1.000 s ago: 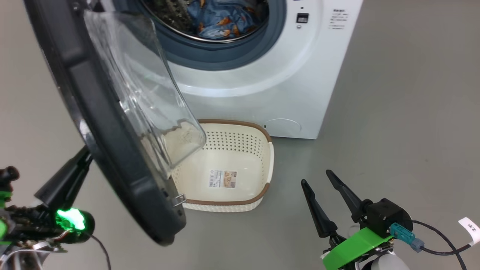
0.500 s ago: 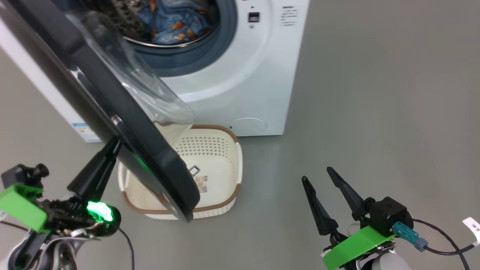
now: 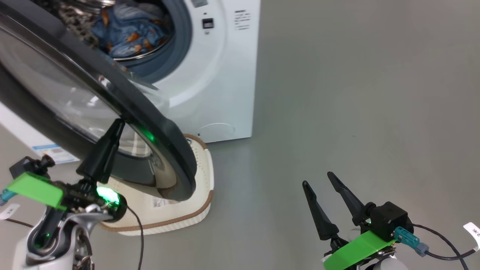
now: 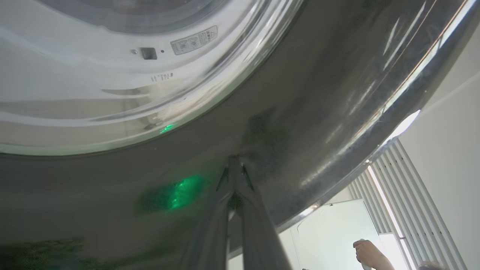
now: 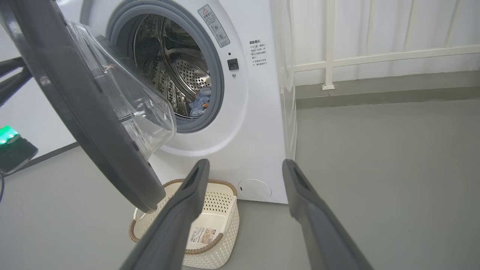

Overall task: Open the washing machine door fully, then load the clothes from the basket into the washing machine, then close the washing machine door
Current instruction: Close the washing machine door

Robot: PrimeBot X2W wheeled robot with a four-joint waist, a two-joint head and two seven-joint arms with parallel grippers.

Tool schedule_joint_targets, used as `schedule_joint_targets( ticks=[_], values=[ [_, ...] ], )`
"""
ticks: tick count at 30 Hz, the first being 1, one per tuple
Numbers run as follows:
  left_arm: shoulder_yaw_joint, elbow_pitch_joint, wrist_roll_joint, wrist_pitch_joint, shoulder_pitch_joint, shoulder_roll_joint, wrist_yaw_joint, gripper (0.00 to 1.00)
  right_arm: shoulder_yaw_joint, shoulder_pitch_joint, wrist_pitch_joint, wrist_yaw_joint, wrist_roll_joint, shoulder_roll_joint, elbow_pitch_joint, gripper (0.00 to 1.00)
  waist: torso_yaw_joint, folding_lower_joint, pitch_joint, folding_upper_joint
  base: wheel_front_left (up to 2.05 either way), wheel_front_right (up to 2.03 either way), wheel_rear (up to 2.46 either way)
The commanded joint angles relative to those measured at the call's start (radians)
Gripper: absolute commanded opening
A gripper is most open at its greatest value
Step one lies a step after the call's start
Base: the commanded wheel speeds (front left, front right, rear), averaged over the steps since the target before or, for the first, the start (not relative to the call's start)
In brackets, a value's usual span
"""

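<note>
Grey floor (image 3: 337, 93), smooth and matte. The right wrist camera shows it running back to a pale wall with a white railing (image 5: 375, 59).

The washing machine (image 3: 225, 75) stands on that floor. The washing machine door (image 3: 168, 146) is swung partway out, above the basket (image 3: 205, 172), which sits on the floor right at the machine's foot. The clothes (image 3: 123, 33), blue with orange bears, lie inside the drum (image 5: 180, 71).

My left hand (image 3: 118, 124) has its fingers pinched together with nothing between them, tips against the door's glossy black outer rim. On the left wrist camera they meet their own reflection there, with green light smeared beside it. My right hand (image 3: 317, 179) hangs over bare floor well apart from the machine, fingers spread wide, holding nothing.

The right wrist camera gives me the label sticker (image 5: 200, 234) on the basket's bottom and the grey-blue gasket (image 5: 215, 75). Past the door's edge, the left wrist camera catches vertical white slats (image 4: 408, 195) and a person's hand (image 4: 369, 253).
</note>
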Motion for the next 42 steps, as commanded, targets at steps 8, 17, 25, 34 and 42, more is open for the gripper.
schedule_joint_targets(
  ticks=[8,17,25,34,42],
  values=[
    [0.008,0.08,0.037,-0.123,-0.114,0.019,-0.011,0.0,0.029,0.0,-0.005,0.002,0.021,0.007,-0.021,1.0,-0.066,0.0,-0.017,-0.0001,0.0,0.0,0.0],
    [0.016,0.081,0.045,-0.154,-0.111,0.019,-0.012,0.0,0.011,0.007,-0.005,0.002,0.019,0.007,-0.031,1.0,-0.059,0.0,-0.019,-0.0001,0.0,0.0,0.0],
    [0.045,0.05,0.059,-0.18,-0.066,0.019,-0.012,0.0,0.005,0.008,-0.005,0.002,0.021,0.007,-0.03,1.0,-0.027,0.0,-0.041,-0.0001,0.0,0.0,0.0],
    [0.062,0.006,0.063,-0.214,0.015,0.019,-0.012,0.0,0.0,0.018,-0.005,0.002,0.022,0.007,-0.031,1.0,0.002,0.0,-0.062,-0.0001,0.0,0.0,0.0],
    [0.064,-0.055,0.044,-0.266,0.121,0.019,-0.012,0.0,0.0,0.021,-0.005,0.002,0.028,0.007,-0.032,1.0,0.024,0.0,-0.076,-0.0001,0.0,0.0,0.0]
  ],
)
